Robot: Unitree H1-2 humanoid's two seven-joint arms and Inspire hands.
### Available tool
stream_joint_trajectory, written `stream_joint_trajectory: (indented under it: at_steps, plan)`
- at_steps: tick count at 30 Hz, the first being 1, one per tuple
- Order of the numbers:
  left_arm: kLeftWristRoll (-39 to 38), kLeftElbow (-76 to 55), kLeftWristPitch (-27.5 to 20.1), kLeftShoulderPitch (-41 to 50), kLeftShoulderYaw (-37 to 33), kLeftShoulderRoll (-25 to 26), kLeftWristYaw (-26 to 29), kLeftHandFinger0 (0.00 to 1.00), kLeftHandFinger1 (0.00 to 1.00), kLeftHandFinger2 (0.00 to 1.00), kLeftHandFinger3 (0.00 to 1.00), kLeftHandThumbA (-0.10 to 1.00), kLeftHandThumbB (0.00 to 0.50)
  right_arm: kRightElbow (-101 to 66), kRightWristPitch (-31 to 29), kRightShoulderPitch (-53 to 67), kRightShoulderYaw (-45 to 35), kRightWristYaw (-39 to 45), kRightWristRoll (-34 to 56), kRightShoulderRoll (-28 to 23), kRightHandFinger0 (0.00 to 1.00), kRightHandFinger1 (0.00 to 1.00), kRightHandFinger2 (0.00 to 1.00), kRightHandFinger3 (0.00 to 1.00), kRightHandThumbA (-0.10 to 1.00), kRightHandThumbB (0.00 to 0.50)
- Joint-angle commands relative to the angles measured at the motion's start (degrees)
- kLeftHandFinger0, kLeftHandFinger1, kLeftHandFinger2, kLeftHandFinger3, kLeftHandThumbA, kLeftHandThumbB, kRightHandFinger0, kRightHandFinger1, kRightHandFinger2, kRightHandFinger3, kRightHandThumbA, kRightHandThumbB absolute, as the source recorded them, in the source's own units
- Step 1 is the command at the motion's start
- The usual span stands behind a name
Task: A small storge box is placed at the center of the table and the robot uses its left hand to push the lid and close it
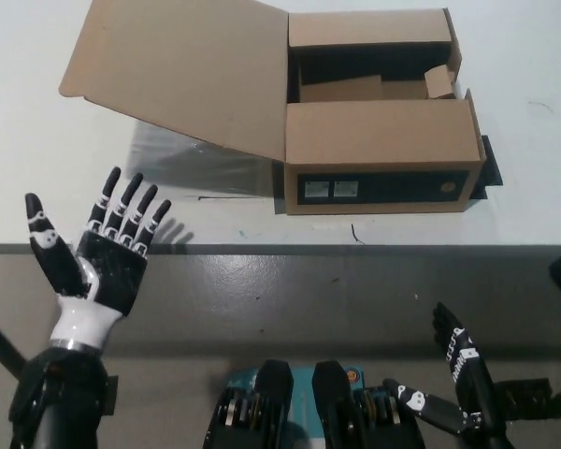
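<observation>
Left hand: the left hand [103,253] is hovering at the near edge of the worktop [37,140], spread wide, palm showing, holding nothing.
Right hand: the right hand [458,379] is resting low at the right, below the worktop, splayed apart and empty.
Lid: the lid [182,70] is lying swung out to the left of the box, tilting up off the surface and casting a shadow beneath; its free edge is sitting beyond and roughly in line with the left hand, well apart from it.
Storage box: the storage box [379,154] is standing at the middle of the worktop, its right part open, two shorter flaps partly folded over the opening.
Risk: a push landing low on the lid is likely sliding the whole light box rightward instead of folding the lid; a push too near the hinge is giving little leverage; the folded flaps may be catching the lid as it comes over.
Room: open worktop is lying left of and in front of the lid, giving a clear path; the near edge is close under the hand.
</observation>
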Motion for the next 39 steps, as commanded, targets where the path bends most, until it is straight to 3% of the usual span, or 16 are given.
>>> stream_joint_trajectory:
  at_steps: [1, 13, 27, 39]
  plan:
    - [-10.98, 1.53, 7.14, -4.56, 2.77, -0.98, -4.51, 1.00, 1.00, 1.00, 1.00, 1.00, 0.379, -1.65, -4.50, -1.52, 0.58, -0.23, -0.54, -0.14, 1.00, 1.00, 1.00, 1.00, 1.00, 0.361]
    - [-10.58, 6.69, 9.88, -10.38, 4.55, -0.87, -4.17, 1.00, 1.00, 1.00, 1.00, 1.00, 0.367, -1.44, -4.50, -1.37, 0.98, -0.43, -0.41, -0.03, 1.00, 1.00, 1.00, 1.00, 1.00, 0.361]
    - [-6.63, 20.63, 8.19, -22.11, 5.66, -1.37, -3.59, 1.00, 1.00, 1.00, 1.00, 1.00, 0.364, -1.34, -4.50, -1.80, 0.91, 0.08, 0.34, 0.04, 1.00, 1.00, 1.00, 1.00, 1.00, 0.374]
    - [-2.17, 34.72, 4.71, -33.80, 6.51, 0.04, -5.91, 1.00, 1.00, 1.00, 1.00, 1.00, 0.398, -0.86, -4.50, -2.54, 0.82, 0.12, 0.39, 0.10, 1.00, 1.00, 1.00, 1.00, 1.00, 0.372]
